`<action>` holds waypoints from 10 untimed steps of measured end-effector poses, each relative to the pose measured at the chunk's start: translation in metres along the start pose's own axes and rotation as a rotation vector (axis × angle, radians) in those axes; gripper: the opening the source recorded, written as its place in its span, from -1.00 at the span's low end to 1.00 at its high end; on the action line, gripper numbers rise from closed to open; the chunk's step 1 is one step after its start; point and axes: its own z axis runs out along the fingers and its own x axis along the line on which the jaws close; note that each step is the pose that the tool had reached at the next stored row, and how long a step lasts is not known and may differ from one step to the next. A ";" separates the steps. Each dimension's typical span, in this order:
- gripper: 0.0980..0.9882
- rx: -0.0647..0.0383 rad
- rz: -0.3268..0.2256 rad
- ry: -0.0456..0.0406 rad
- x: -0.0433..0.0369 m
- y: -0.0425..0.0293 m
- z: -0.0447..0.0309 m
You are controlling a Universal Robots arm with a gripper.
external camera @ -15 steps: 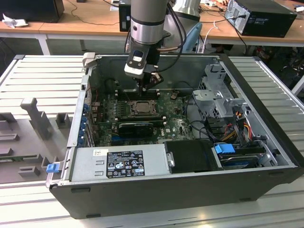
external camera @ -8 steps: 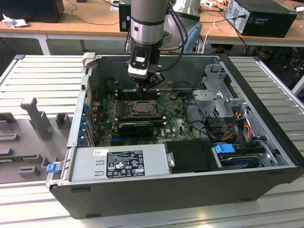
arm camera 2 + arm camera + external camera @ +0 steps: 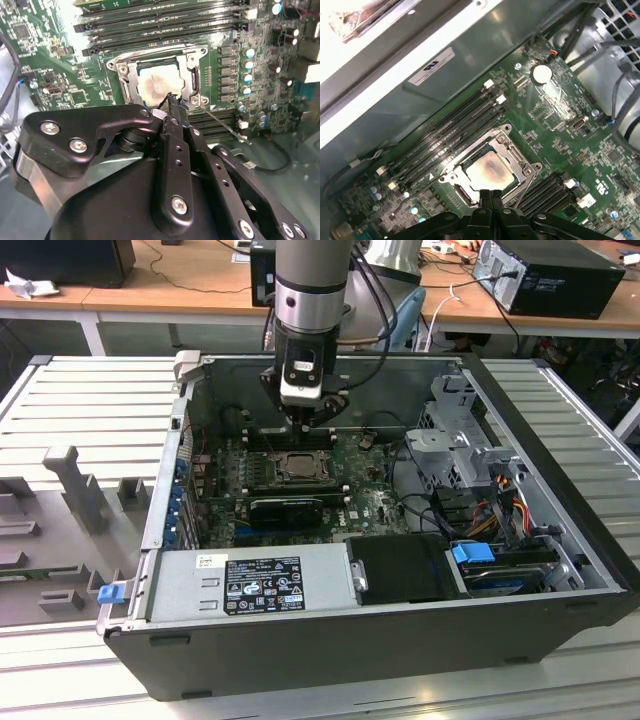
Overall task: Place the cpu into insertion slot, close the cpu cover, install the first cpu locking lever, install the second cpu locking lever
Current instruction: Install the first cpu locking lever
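Hand (image 3: 312,426) hangs from the arm (image 3: 310,300) inside the open computer case (image 3: 400,645). Its fingers are pressed together with nothing between them.

Exterior view, left to right:
- Grey slatted desk (image 3: 90,390) carries the case. Grey block fixtures (image 3: 75,485) stand at 9 o'clock of it.
- Blue clip (image 3: 110,592) sits at the case's 8 o'clock corner.
- Power supply (image 3: 250,580) lies along the 6 o'clock wall.
- Insertion slot (image 3: 272,470) is mid-board, near the hand and at its 6 o'clock. A long black card (image 3: 285,510) lies just beside the slot, at its 6 o'clock.
- Drive cage (image 3: 460,440) stands at 3 o'clock of the slot, and a blue tab (image 3: 472,552) at 4 o'clock, well apart from it.

Both wrist views:
- The hand (image 3: 172,101) (image 3: 491,196) is poised just over one edge of the slot.
- The cpu (image 3: 159,84) (image 3: 487,172) is seated in the slot, its pale top carrying a brownish smudge.
- The cpu cover (image 3: 132,77) (image 3: 520,160) lies flat around it, with the chip showing through the window.
- Memory slots (image 3: 160,25) (image 3: 445,140) flank the socket on two sides.

Second wrist view: a thin wire locking lever (image 3: 227,129) runs out from a socket corner across the neighbouring memory slots. I cannot tell whether it is latched.
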 end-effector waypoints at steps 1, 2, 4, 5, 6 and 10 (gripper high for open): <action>-0.98 0.000 -0.010 0.0000 0.0001 -0.0001 0.0000; -0.98 0.000 -0.018 0.0003 0.0001 -0.0001 0.0000; -0.98 -0.003 -0.031 0.0010 0.0001 -0.0002 0.0001; -0.98 -0.011 -0.042 -0.0092 0.0000 -0.0003 0.0000; -0.98 -0.019 -0.049 -0.0211 0.0001 -0.0003 0.0002; -0.98 -0.040 -0.093 -0.0357 0.0000 -0.0002 0.0006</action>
